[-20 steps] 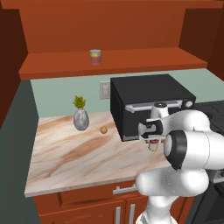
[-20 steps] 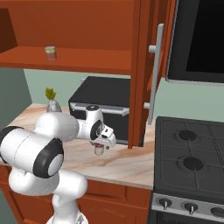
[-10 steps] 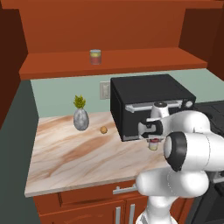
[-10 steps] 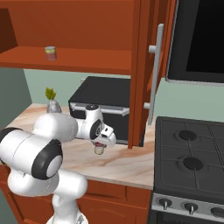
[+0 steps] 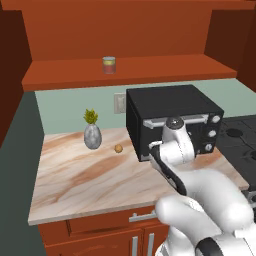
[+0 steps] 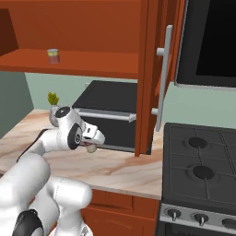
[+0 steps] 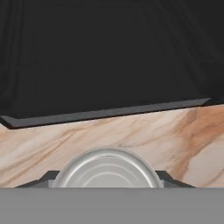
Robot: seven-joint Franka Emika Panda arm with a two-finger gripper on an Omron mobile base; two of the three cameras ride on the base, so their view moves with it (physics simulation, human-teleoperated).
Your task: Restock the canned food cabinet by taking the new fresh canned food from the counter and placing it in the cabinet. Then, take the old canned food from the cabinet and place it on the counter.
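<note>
Claw [image 7: 107, 183] grips new fresh canned food [image 7: 107, 168], axis along fingers.

The black microwave [image 5: 172, 120] blocks the counter [image 5: 75, 180] rear right, beneath the cabinet [image 5: 130, 67] shelf.

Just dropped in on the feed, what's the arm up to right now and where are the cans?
The gripper is a little above the counter, right in front of the black microwave, with its fingers on either side of the new fresh canned food. The can is clamped and lifted. The old canned food stands on the shelf of the cabinet, so neither swap is done yet. A small potted plant and a little round brown object sit further left.
</note>
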